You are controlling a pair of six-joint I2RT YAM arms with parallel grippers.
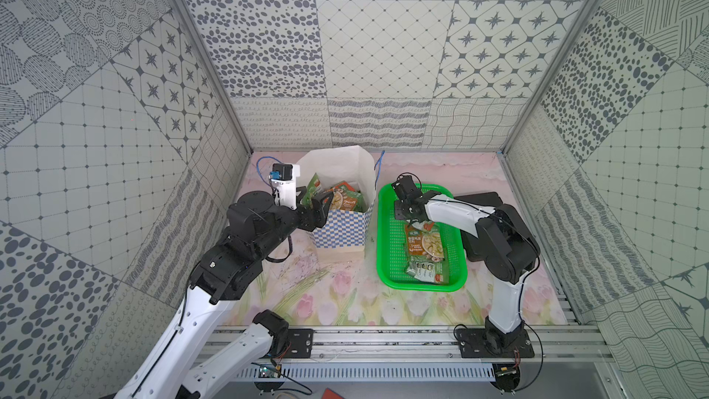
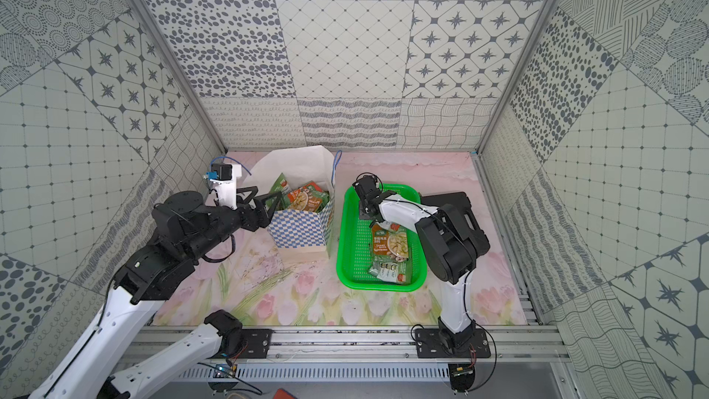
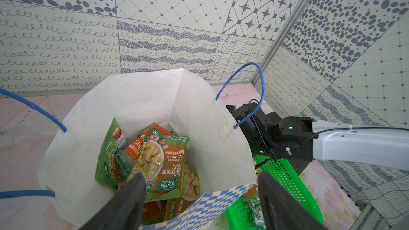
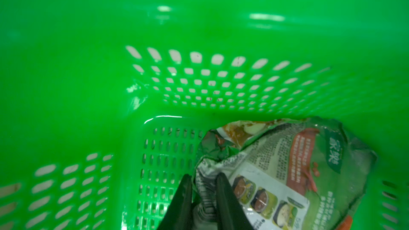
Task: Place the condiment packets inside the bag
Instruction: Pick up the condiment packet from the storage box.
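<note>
Pickup step | my right gripper (image 4: 203, 179) pinches condiment packet (image 4: 287, 173) edge in green basket (image 4: 88, 63) | left gripper (image 3: 201, 174) wide at bag (image 3: 137, 98) rim | next: lift clear.

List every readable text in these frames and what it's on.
"家樂": green tab on the crumpled packet pinched by the right gripper in the green basket.
"家樂": upside down on the top packet in the bag.
"5": orange packet beneath it; following characters unclear.
Remaining print, all views: too small or blurred.
</note>
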